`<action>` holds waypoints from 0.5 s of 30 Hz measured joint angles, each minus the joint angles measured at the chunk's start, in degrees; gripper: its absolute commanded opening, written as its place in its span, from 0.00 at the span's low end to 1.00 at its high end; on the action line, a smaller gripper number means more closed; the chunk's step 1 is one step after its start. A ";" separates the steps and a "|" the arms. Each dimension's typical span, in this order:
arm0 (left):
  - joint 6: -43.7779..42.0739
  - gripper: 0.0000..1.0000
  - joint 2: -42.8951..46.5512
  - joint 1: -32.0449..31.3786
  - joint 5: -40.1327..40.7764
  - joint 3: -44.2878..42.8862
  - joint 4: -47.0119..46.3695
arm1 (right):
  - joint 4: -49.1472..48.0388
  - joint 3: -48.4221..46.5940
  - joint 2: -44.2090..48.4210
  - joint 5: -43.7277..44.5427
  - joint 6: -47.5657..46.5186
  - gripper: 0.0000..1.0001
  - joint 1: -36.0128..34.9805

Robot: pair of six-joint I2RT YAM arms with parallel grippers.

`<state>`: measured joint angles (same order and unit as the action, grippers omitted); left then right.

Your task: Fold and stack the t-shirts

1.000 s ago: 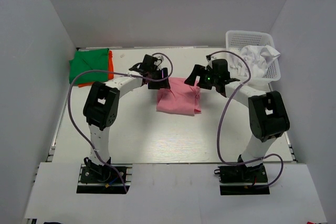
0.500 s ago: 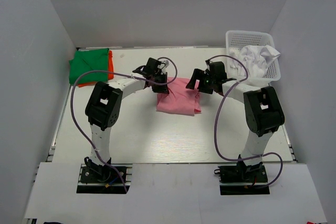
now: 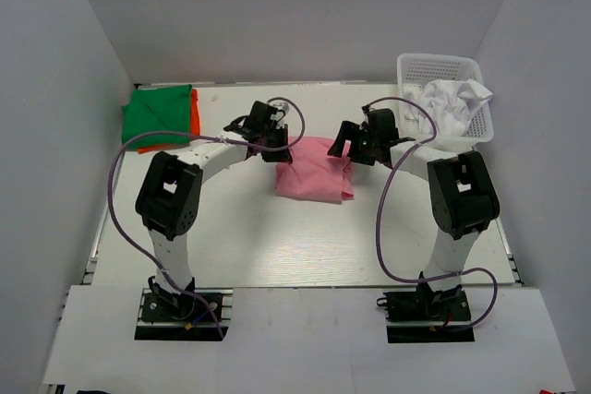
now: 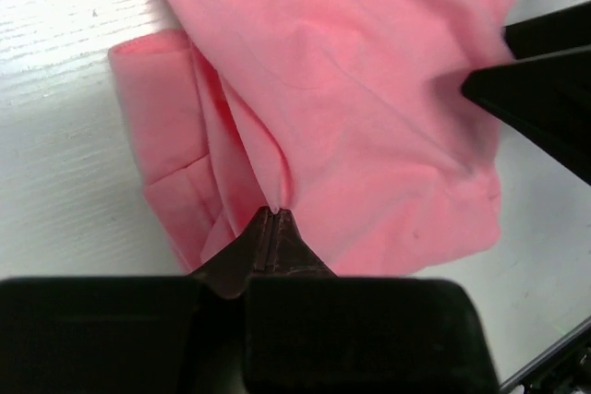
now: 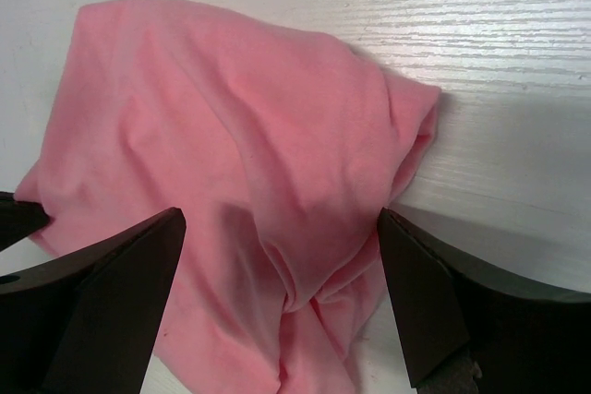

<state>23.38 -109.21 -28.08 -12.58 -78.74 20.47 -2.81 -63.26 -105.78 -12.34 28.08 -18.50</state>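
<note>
Four t-shirts show, each placed here from the pink t-shirt (image 3: 314, 170), which lies loosely folded about mid-table. Well to its left and farther back, by the left wall, the green t-shirt (image 3: 159, 114) sits folded on the orange t-shirt (image 3: 195, 115), of which only an edge peeks out. At the pink t-shirt's far left corner the left gripper (image 4: 274, 217) is clamped tight on a thin raised ridge of its cloth, with the fabric pinched between the fingers. The cloth looks light, limp and thin; lifted by one point it would likely sag and slip out of its fold, so a hold on stacked layers at a corner or folded edge seems wisest, both sides carried together. Over its far right edge the right gripper (image 5: 277, 274) hangs with jaws spread wide, straddling the bunched hem and holding nothing. Right and back of it the white t-shirt (image 3: 457, 99) lies crumpled in the basket (image 3: 441, 64), near the right wall. Bare table (image 3: 277, 246) shows on the pink t-shirt's near side and between it and the green stack, probably the freest path leftward
</note>
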 measured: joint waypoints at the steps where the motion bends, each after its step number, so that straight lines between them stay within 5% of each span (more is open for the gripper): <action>1: 0.33 0.00 -0.61 0.07 0.15 0.00 0.11 | 0.00 -0.09 -0.24 0.17 0.00 0.90 0.00; 9: 3.96 0.01 -7.61 1.44 5.60 -1.90 4.02 | 0.57 -0.72 -1.60 1.79 0.07 0.90 0.07; 13: 4.22 0.57 -7.65 1.70 6.86 -2.23 4.87 | 1.14 -0.81 -1.60 2.12 -0.15 0.90 0.07; 15: 3.98 0.77 -7.37 1.27 7.17 -2.97 5.03 | 1.25 -0.83 -1.60 2.12 -0.37 0.90 0.07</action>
<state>27.35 -116.57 -26.81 -5.41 -81.71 25.50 -1.56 -64.10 -107.37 -10.22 27.70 -18.44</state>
